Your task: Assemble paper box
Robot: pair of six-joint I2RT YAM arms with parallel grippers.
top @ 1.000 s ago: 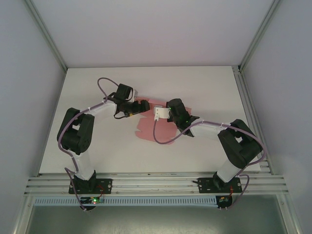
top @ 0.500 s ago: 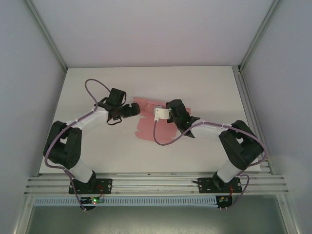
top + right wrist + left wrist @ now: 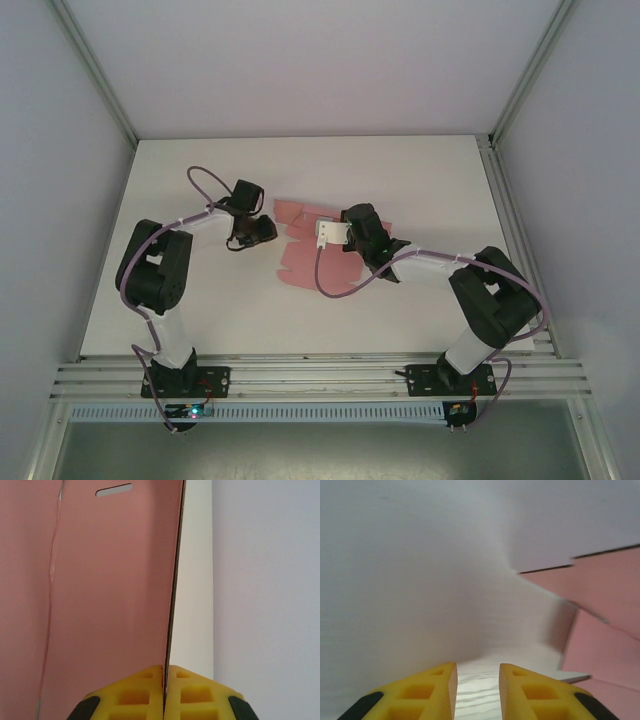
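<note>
Paper box (image 3: 298, 262) isn't a box yet. It's a flat pink die-cut sheet lying mid-tabletop (image 3: 420, 180), between the two arms.

Right hand (image 3: 164, 672) is clamped on the sheet's edge: yellow fingers (image 3: 197, 692) pressed together with the thin card between them. In the right wrist view that panel stands on edge and runs straight away from the fingers, with a small slot (image 3: 114, 489) near its far end.

Left hand (image 3: 477, 672) sits just beside the sheet's left side, low over the tabletop. Its fingers are parted with only bare wood grain in the gap, gripping nothing. Pink flaps are off to its right, not touching it.
</note>
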